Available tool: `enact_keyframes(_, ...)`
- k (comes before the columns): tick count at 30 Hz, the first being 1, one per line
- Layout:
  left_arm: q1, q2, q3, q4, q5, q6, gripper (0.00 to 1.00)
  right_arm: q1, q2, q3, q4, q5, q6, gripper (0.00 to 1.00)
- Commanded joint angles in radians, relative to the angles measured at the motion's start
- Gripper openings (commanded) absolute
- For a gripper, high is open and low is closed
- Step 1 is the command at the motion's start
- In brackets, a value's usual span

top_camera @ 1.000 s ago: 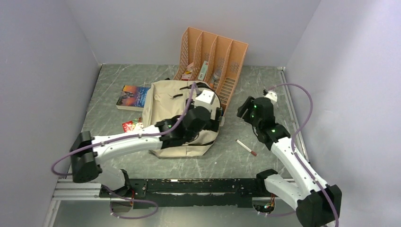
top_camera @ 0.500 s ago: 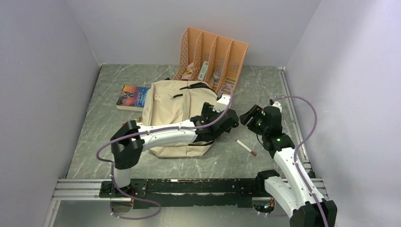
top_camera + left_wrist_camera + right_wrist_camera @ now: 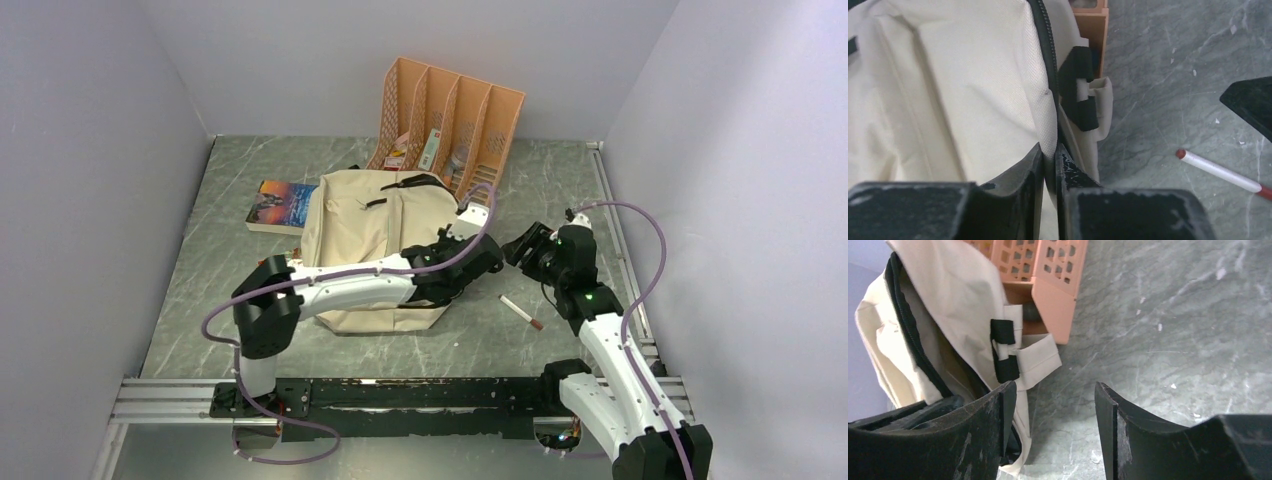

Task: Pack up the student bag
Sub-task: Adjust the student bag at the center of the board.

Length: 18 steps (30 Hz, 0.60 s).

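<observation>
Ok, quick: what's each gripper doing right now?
Left gripper: closed on the student bag at its zipper edge.
Right gripper: open, holding nothing.

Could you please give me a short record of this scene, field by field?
left gripper: shut on the zipper edge of the student bag
right gripper: open, empty, beside the bag's right side
pen: lying on the table, right of the bag
book: flat, at the bag's left
file organizer: upright behind the bag
</observation>
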Motion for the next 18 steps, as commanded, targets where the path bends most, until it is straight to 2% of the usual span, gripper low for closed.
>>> enact_keyframes(1, 0.013, -0.153, -0.053, 0.047, 0.006, 0.057, 0.12, -0.008, -0.016, -0.024, 0.084, -0.115, -0.033, 0.62)
enact_keyframes(3, 0.032, -0.213, -0.095, 0.069, 0.044, 0.074, 0.05, -0.008, -0.016, -0.034, 0.128, -0.183, -0.037, 0.62)
enact_keyframes(7, 0.079, -0.359, -0.196, 0.111, 0.123, 0.101, 0.05, -0.005, 0.026, -0.034, 0.195, -0.327, -0.039, 0.65)
enact_keyframes(9, 0.105, -0.419, -0.239, 0.117, 0.142, 0.112, 0.05, -0.004, 0.065, -0.035, 0.239, -0.395, -0.028, 0.73)
enact_keyframes(11, 0.128, -0.47, -0.278, 0.117, 0.157, 0.125, 0.05, 0.009, 0.114, -0.034, 0.286, -0.442, -0.017, 0.76)
enact_keyframes(14, 0.169, -0.53, -0.333, 0.117, 0.187, 0.136, 0.05, 0.08, 0.192, -0.006, 0.323, -0.423, -0.028, 0.8)
enact_keyframes(18, 0.222, -0.592, -0.396, 0.11, 0.22, 0.136, 0.05, 0.208, 0.305, 0.056, 0.308, -0.303, -0.051, 0.81)
